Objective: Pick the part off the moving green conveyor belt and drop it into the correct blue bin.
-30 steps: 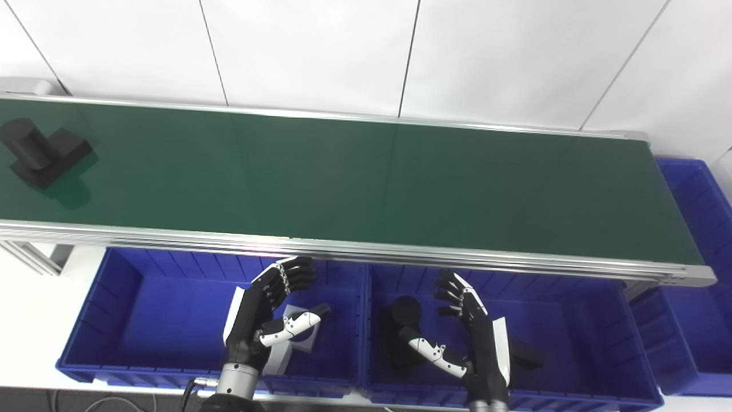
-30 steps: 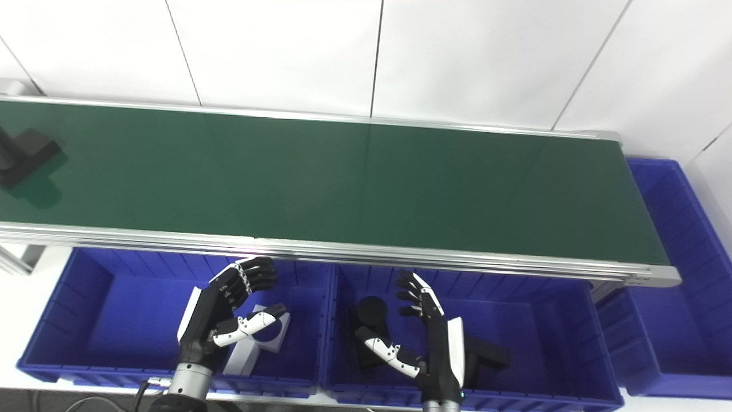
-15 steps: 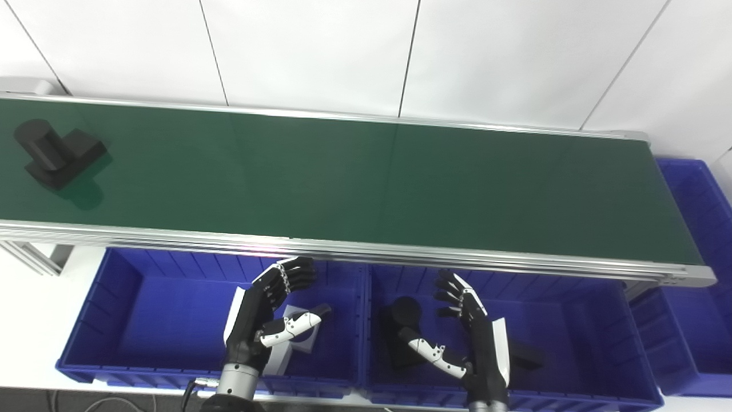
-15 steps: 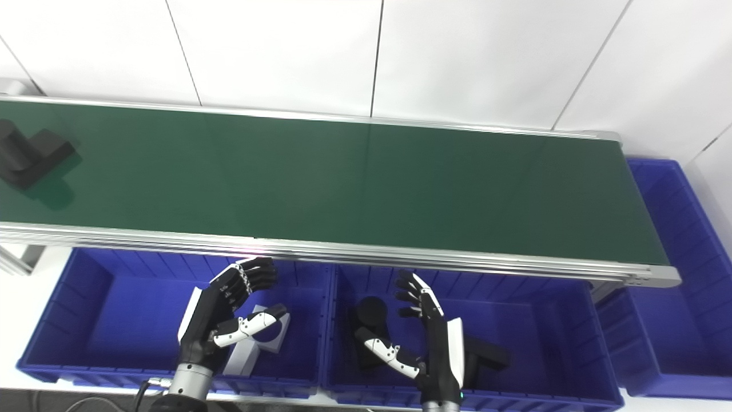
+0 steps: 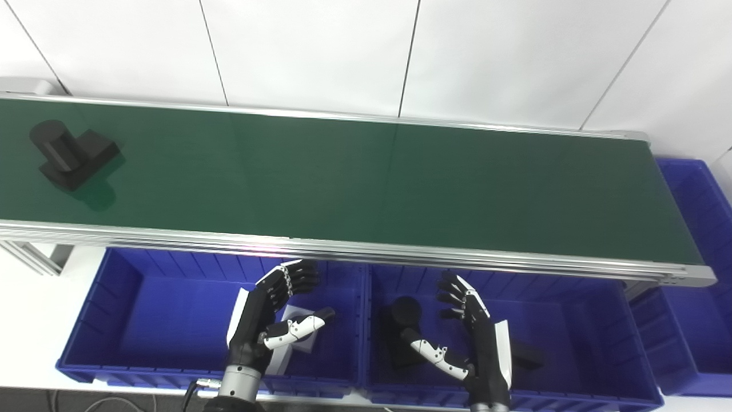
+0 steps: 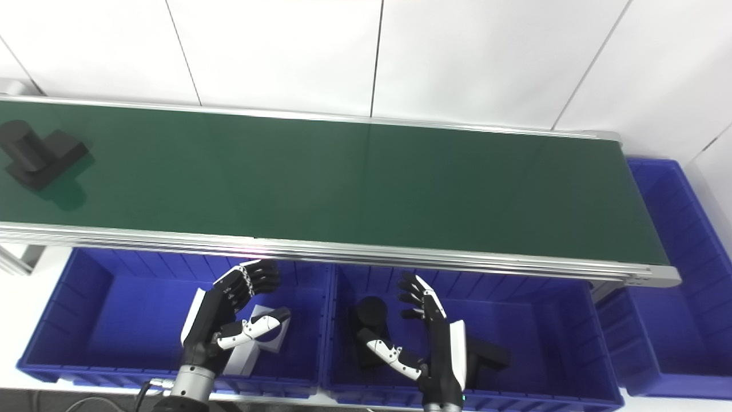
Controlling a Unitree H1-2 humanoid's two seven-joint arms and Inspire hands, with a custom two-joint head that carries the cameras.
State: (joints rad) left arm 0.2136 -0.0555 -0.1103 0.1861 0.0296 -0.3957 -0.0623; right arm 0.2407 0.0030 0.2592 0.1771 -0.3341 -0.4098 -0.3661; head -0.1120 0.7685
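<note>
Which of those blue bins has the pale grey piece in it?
The left bin, under the left hand. It holds a light grey part, while the middle bin beside it holds only black parts.

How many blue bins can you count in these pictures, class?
3: the left bin and middle bin sit below the conveyor belt; the right bin stands at the belt's right end, partly cut off. More may be out of view.

left hand [image 5: 269,320] covers part of the white part [image 5: 297,337]; right hand [image 5: 474,343] partly hides black parts [image 5: 403,337]; far-right bin [image 5: 700,274] cut off.
</note>
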